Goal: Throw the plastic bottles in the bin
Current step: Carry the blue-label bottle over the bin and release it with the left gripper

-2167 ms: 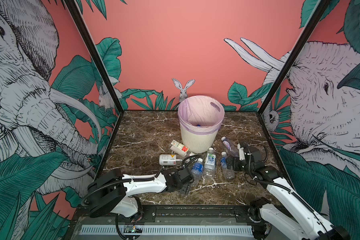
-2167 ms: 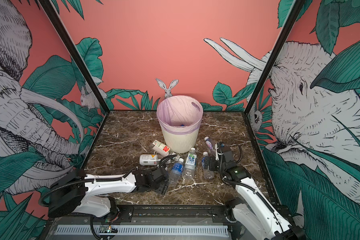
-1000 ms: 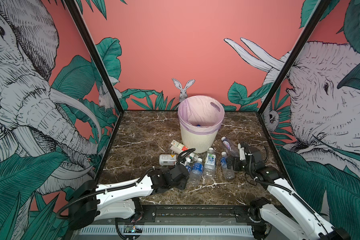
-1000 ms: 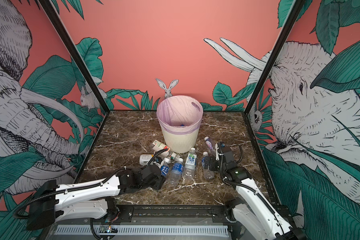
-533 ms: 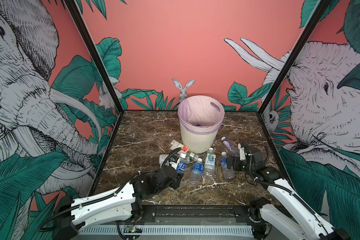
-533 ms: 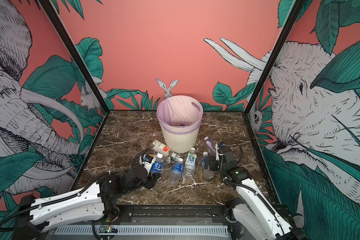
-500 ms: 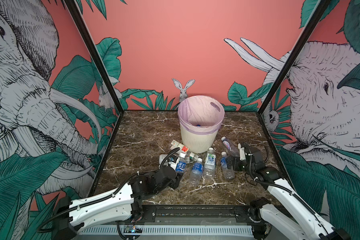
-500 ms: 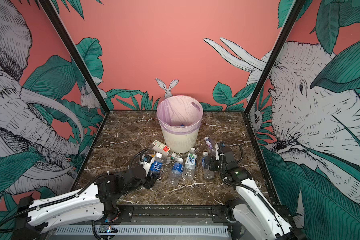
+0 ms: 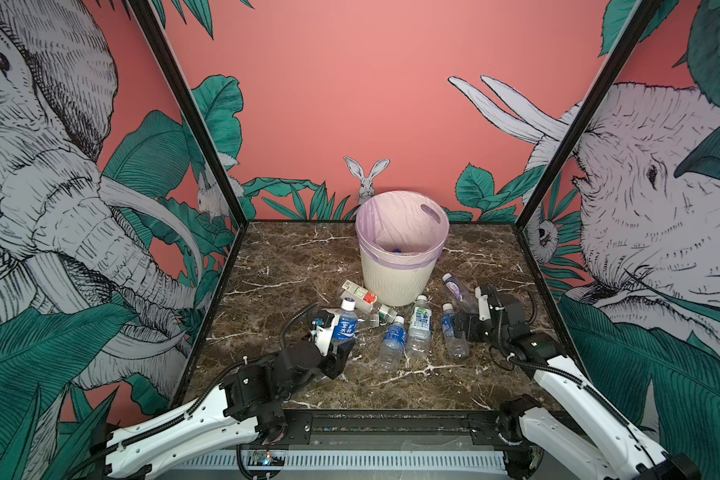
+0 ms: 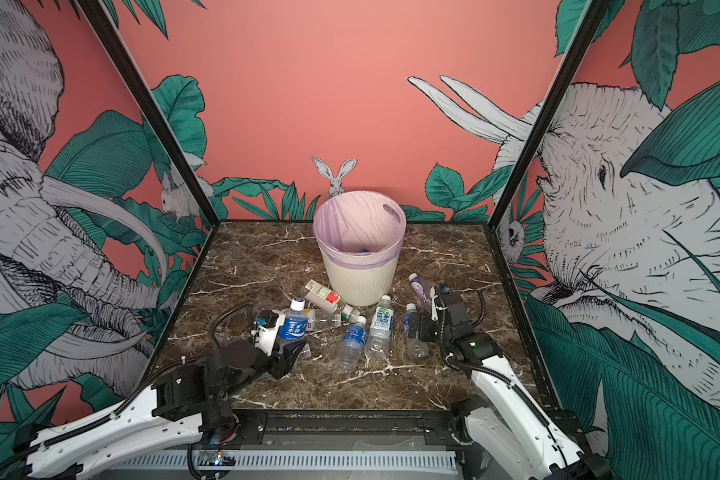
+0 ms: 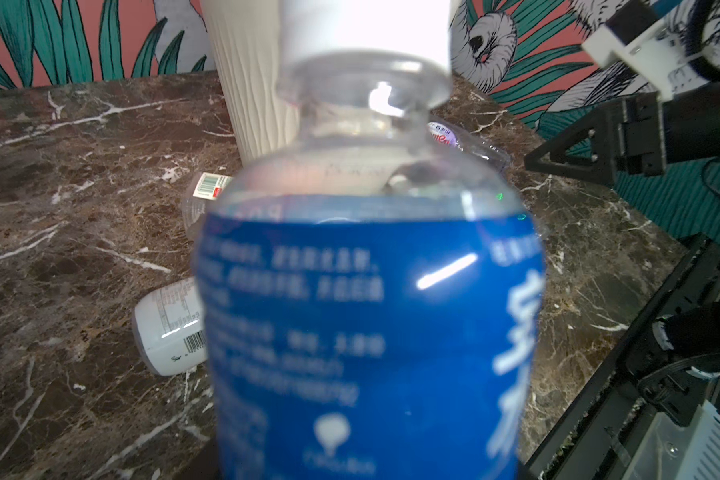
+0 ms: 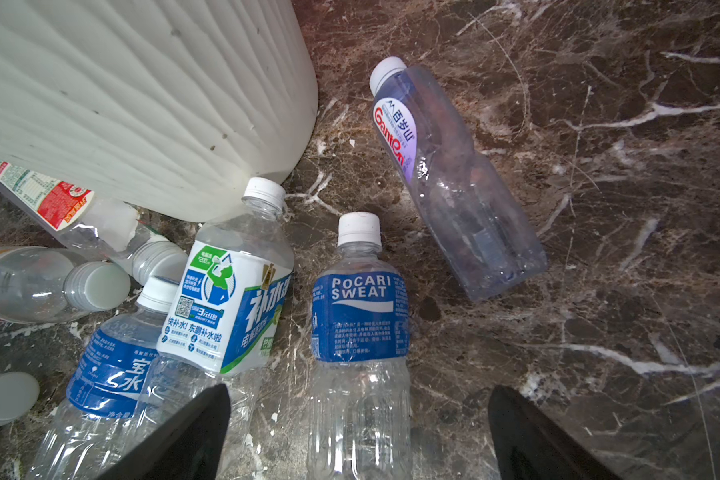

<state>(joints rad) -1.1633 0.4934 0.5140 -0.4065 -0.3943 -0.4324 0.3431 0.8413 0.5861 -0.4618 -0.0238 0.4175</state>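
We judge the job barely begun. On the surface [image 9: 292,257] the bin [image 9: 391,282] stands midway along the back edge. All we see inside it is a blue speck [image 9: 395,250] at the bottom, too small to name.

The left claw [image 9: 338,347] is closed on a blue bottle [image 9: 346,326]. It holds the bottle upright, clear of the surface, left of the other bottles and short of the bin, so the carry over the rim is still to do. The right claw [image 12: 356,390] gapes wide and empty over the Pocari bottle [image 12: 360,316].

The other bottles lie in front of the bin. The purple bottle [image 12: 454,178] lies nearest the right edge, the green bottle [image 12: 229,299] just beside the Pocari, and the red bottle [image 12: 46,195] at the bin's foot. A few more lie among them.

Two seconds back the left arm [image 9: 192,419] reached low among the bottles with nothing raised. Now it has risen with the blue bottle up. Half a second back the bottle was already up and has since moved left by about its own width. The right claw and the bottles under it have not moved.
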